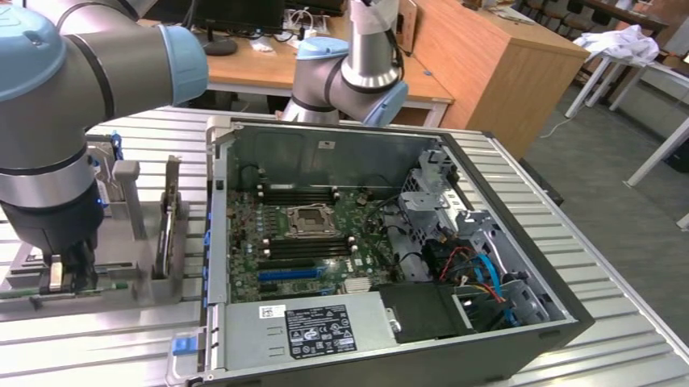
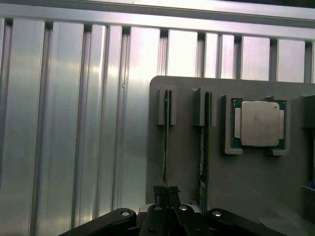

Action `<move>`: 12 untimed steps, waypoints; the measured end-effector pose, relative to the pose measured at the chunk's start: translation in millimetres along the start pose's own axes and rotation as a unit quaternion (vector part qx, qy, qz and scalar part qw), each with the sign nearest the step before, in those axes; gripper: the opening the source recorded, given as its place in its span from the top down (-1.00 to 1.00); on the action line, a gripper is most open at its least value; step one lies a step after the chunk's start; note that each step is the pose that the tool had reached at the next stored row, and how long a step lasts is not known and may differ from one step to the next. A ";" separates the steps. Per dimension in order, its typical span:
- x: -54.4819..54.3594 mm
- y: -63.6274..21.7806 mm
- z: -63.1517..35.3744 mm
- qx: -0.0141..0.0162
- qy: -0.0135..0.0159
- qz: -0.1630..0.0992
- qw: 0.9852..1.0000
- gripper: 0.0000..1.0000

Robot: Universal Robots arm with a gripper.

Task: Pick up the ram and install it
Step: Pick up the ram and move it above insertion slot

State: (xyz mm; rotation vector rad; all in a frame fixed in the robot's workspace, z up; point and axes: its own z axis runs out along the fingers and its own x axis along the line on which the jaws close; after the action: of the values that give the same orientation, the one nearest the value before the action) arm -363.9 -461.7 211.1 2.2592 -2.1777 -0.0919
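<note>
Ribbed metal tabletop [image 2: 74, 123] bears a holder [image 2: 184, 157]; end effector [image 2: 166, 191] pinches the ram [image 2: 166, 142].

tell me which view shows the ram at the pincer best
The wrist view: the ram stands edge-on in its grey holder slot, running straight into the shut pincer. In the exterior view it is a thin green strip at the pincer tips, partly behind the arm.

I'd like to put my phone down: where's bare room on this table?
The ribbed metal table is bare between the grey plastic holder and the near edge, and beside the open black computer case at the exterior view's right. The holder is crowded: the gripper is shut on the thin green ram there.
</note>
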 end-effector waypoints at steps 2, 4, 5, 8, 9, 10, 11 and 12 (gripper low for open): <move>-0.1 0.1 -2.3 0.000 0.000 0.000 1.000 0.77; -0.2 0.2 -4.8 0.000 0.000 0.000 1.000 0.77; -0.3 0.3 -6.0 0.000 0.000 0.000 1.000 0.77; -0.4 0.4 -10.1 0.000 0.000 0.000 1.000 0.77; -0.5 0.5 -11.5 0.000 0.000 0.000 1.000 0.77; -0.5 0.6 -13.0 0.000 0.000 0.000 1.000 0.77; -0.6 0.6 -14.8 0.000 0.000 0.000 1.000 0.77; -0.7 0.7 -16.5 0.000 0.000 0.000 1.000 0.77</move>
State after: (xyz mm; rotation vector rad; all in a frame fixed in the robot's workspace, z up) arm -364.0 -461.6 227.6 2.2590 -2.1777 -0.0920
